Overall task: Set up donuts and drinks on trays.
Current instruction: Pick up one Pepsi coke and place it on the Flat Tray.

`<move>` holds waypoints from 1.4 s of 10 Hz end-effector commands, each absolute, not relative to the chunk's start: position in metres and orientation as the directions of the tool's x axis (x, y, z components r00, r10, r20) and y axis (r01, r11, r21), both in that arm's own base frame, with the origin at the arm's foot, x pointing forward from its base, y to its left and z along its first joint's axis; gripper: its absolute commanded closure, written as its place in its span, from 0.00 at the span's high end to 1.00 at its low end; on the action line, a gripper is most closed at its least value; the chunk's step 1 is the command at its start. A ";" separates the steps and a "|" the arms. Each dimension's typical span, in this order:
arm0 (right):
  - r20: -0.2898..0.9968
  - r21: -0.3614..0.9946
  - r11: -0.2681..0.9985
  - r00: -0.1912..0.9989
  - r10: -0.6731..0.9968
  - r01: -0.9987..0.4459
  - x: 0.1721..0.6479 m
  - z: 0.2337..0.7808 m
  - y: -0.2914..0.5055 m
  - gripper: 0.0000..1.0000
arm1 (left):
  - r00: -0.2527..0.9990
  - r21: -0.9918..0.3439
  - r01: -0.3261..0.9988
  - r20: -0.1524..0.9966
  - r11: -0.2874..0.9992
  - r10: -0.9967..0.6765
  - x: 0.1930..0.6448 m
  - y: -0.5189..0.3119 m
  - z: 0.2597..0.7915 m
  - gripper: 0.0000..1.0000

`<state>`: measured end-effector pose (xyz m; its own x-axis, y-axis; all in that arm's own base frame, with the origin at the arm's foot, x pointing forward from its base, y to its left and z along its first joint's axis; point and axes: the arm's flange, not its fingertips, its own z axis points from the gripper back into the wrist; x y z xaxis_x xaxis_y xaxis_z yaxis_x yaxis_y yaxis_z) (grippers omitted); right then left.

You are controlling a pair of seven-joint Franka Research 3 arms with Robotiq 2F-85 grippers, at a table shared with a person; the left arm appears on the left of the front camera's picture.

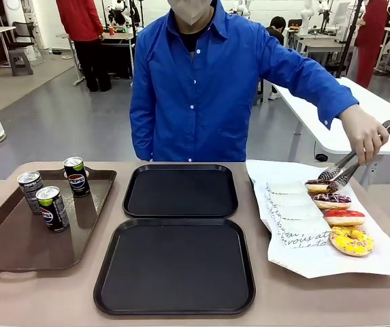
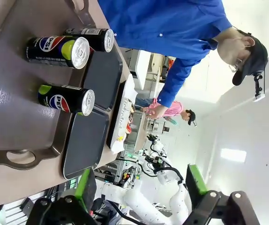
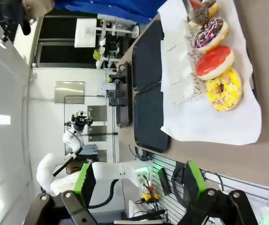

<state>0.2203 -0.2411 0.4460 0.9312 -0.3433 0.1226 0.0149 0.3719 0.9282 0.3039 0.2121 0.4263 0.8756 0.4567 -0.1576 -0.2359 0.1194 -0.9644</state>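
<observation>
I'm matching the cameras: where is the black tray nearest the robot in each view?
Front view: near black tray, bottom centre.
Left wrist view: lower middle.
Right wrist view: centre, the lower tray.
Shared landmark: the white paper beside it.

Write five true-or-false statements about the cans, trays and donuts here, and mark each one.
1. Three cans stand on the brown tray. True.
2. A donut lies on a black tray. False: all four donuts lie on the white paper; the black trays hold none.
3. The person's tongs reach the farthest donut. True.
4. The yellow donut is farthest from the robot. False: it is the nearest.
5. The left gripper is shut on a can. False: it is open and holds nothing.
</observation>
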 end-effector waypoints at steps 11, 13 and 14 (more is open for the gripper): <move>0.111 0.940 0.340 0.930 -0.351 0.016 0.227 0.438 -0.241 1.00 | 0.874 -0.964 -0.240 -0.164 0.113 0.457 0.304 0.213 0.426 1.00; 0.111 0.940 0.340 0.930 -0.351 0.016 0.227 0.438 -0.241 1.00 | 0.864 -0.950 -0.212 -0.073 0.228 0.498 0.290 0.201 0.448 1.00; 0.111 0.940 0.340 0.930 -0.351 0.016 0.227 0.438 -0.241 1.00 | 0.873 -0.919 -0.182 0.013 0.350 0.487 0.287 0.180 0.478 1.00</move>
